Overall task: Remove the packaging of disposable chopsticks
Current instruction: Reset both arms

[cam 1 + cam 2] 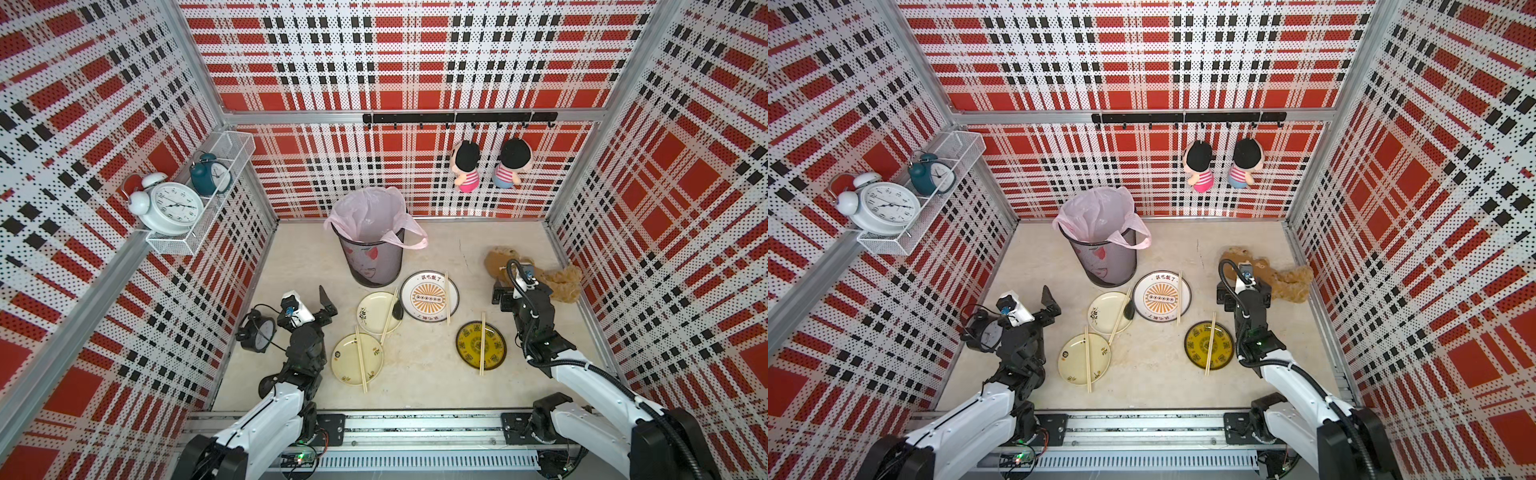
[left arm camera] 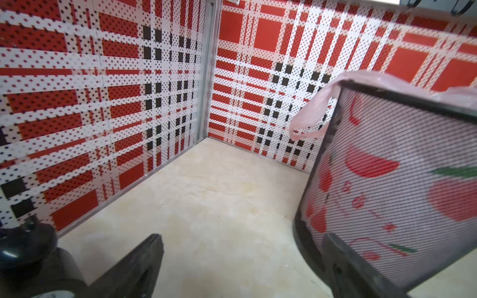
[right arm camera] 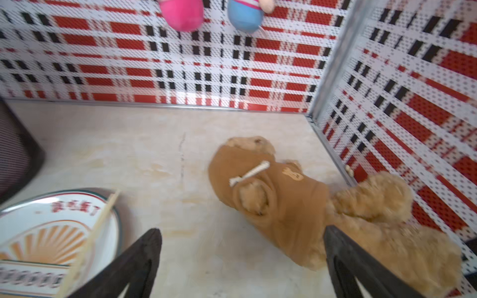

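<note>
Bare pale wooden disposable chopsticks lie in pairs on several plates in both top views: on a cream plate (image 1: 360, 359), on a second cream plate (image 1: 389, 316), on the white sunburst plate (image 1: 447, 297) and on the dark yellow plate (image 1: 482, 343). No packaging shows on them or anywhere in view. My left gripper (image 1: 328, 305) (image 2: 244, 240) is open and empty, raised beside the black mesh bin (image 2: 387, 167). My right gripper (image 1: 500, 295) (image 3: 242, 232) is open and empty over bare tabletop, between the sunburst plate (image 3: 38, 206) with its chopsticks (image 3: 100, 219) and a teddy bear.
The bin with its pink liner (image 1: 372, 241) stands behind the plates. A brown teddy bear (image 1: 561, 282) (image 3: 284, 201) lies at the right wall. A black alarm clock (image 1: 259, 332) sits by my left arm. Two dolls (image 1: 467, 166) hang on the back wall.
</note>
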Tool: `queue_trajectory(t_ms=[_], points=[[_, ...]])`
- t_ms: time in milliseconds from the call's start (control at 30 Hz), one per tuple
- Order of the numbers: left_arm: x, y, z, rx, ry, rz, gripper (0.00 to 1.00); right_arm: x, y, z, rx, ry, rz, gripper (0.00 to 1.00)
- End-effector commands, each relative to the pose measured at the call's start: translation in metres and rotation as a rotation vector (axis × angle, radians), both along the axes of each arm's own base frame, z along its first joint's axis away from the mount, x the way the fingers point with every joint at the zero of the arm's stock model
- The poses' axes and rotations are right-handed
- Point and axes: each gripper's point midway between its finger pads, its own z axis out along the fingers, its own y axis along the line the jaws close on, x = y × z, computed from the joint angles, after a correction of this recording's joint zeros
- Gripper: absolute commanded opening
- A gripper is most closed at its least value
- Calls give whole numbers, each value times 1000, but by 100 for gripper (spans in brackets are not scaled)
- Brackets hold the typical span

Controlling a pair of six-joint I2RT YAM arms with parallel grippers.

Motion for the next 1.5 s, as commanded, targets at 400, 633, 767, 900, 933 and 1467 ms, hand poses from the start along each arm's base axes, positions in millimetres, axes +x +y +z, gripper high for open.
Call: queue_trajectory(t_ms=[400, 633, 767, 900, 933, 1467], points=[[7, 29, 11, 78, -131, 63, 98, 14, -24, -11, -66, -197, -62, 100], [22, 28, 7, 100, -124, 32, 98, 18, -24, -13, -31, -186, -25, 100], [36, 25, -3, 104, -127, -17, 98, 22, -22, -13, -4, -190, 7, 100], [44, 28, -13, 91, -71, -14, 98, 10, -16, -6, 46, -282, 84, 100], [48, 28, -11, 89, -77, -24, 98, 10, -18, -6, 46, -303, 75, 100], [74, 15, -20, 125, 2, -64, 98, 40, -50, -39, 80, -167, -136, 100]])
